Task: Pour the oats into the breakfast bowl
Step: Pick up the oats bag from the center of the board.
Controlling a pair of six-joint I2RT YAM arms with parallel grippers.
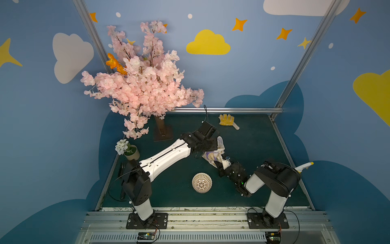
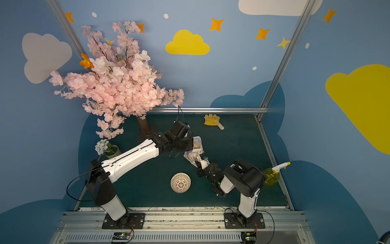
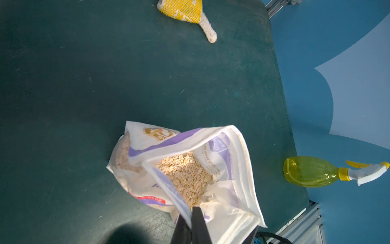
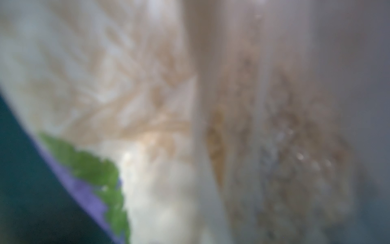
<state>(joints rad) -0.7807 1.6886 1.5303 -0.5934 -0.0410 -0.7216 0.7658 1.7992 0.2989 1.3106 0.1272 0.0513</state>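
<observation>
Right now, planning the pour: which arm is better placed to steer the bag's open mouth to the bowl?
Probably left: the left gripper is shut on the oats bag at its open rim. The right gripper is at the bag too, grip unclear.

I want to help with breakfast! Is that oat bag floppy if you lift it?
Probably floppy: the oat bag is thin, creased plastic that folds over itself. Its mouth gapes with oats showing, so tilting it would likely spill them. The loose flakes sit low, so the weight may shift.
</observation>
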